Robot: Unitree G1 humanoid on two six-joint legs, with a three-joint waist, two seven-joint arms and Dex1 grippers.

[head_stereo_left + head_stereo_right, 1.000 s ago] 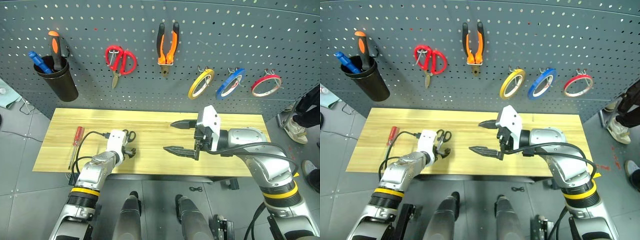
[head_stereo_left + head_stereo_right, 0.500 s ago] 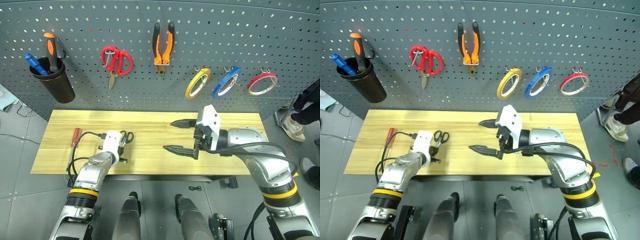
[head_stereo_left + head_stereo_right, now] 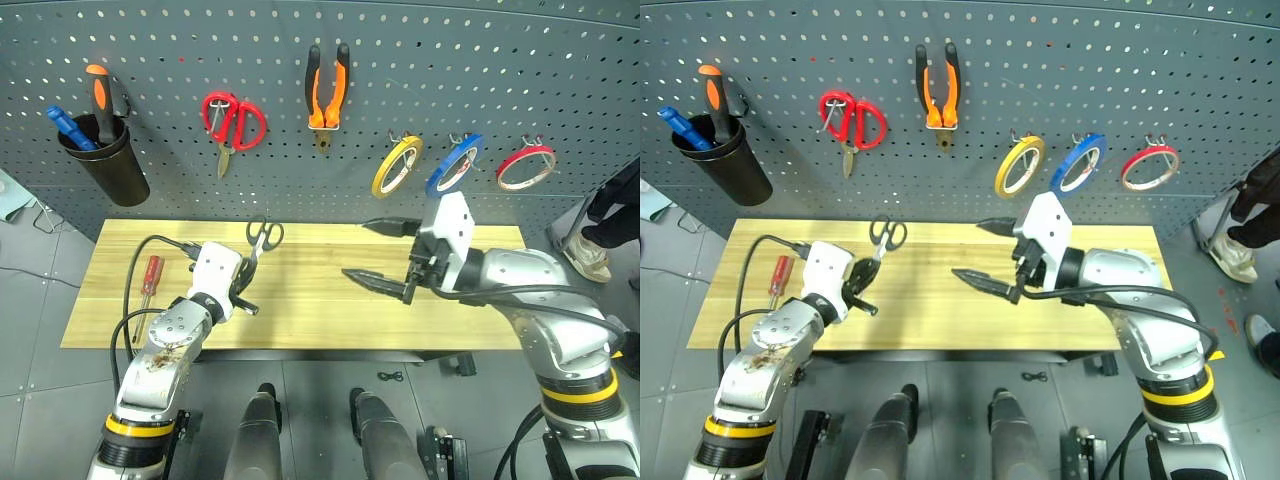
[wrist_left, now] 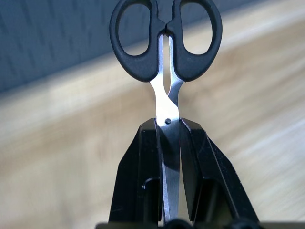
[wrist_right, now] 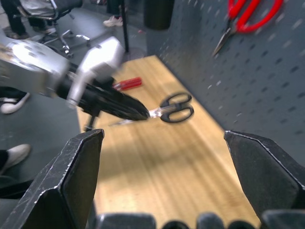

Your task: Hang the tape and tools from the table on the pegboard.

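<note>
the left gripper (image 3: pixel 243 283), at the lower left of the frame, has its jaws clamped on the blades of the black-handled scissors (image 3: pixel 263 236), held up off the bench (image 3: pixel 310 320) with the handles toward the pegboard (image 3: pixel 500 80). the right gripper (image 3: pixel 385 254), right of centre, hovers with jaws spread wide and empty. the red-handled screwdriver (image 3: pixel 148 279) lies at the bench's left end. pliers (image 3: pixel 329 92) and yellow tape (image 3: pixel 398 166) hang on the pegboard.
</note>
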